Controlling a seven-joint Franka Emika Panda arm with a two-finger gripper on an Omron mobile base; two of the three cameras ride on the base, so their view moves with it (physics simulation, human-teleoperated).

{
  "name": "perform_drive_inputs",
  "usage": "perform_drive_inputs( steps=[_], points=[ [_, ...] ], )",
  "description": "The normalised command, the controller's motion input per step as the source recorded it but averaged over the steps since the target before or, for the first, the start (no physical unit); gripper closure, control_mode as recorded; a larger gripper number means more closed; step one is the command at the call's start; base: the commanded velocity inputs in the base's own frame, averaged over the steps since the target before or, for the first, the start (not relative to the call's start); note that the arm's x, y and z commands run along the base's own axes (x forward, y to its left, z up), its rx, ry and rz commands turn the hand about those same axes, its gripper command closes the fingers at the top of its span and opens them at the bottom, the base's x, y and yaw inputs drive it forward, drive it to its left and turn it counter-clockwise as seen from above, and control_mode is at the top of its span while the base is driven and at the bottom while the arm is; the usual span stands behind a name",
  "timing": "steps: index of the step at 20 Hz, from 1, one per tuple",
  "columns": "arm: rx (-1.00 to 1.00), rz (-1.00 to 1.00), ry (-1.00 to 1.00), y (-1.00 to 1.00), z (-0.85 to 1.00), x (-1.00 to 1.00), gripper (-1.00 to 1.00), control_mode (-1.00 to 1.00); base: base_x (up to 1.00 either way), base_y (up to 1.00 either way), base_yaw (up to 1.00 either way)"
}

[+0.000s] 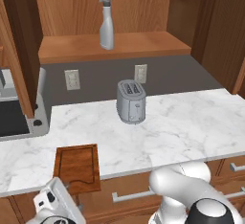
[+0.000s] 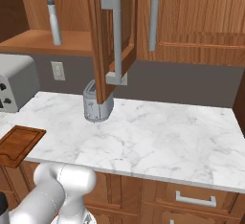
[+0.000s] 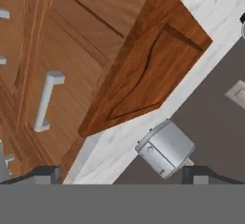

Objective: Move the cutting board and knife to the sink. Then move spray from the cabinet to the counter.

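The reddish-brown cutting board (image 1: 76, 166) lies at the counter's (image 1: 182, 127) front left edge and overhangs it a little; it also shows as the board (image 2: 19, 144) and the board (image 3: 148, 70). My gripper (image 3: 122, 174) is open with nothing between its fingertips, low in front of the counter edge and looking at the board from just below and in front of it. The white hand (image 1: 51, 205) sits below the board. The pale spray (image 1: 106, 19) stands upright on the open cabinet's shelf (image 1: 143, 43), also seen as the spray (image 2: 52, 17). The knife and the sink are out of view.
A silver toaster (image 1: 131, 101) stands mid-counter under the shelf. A toaster oven (image 1: 19, 117) sits at the left, its corner (image 3: 165, 149) close behind the board. An open cabinet door (image 2: 112, 41) hangs over the counter. Drawers with bar handles (image 3: 45, 101) run below the edge.
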Motion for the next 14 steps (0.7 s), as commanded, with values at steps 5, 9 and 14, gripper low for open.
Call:
perform_drive_inputs(
  steps=[5,9,14],
  points=[
    [-0.07,0.26,0.00,0.00,-0.21,0.12,-1.00,-1.00,0.00,0.00,0.00],
    [0.00,0.22,0.00,0.00,-0.14,0.12,-1.00,-1.00,0.00,0.00,0.00],
    [0.00,0.11,-0.03,0.00,-0.10,0.09,-1.00,-1.00,0.00,0.00,0.00]
  ],
)
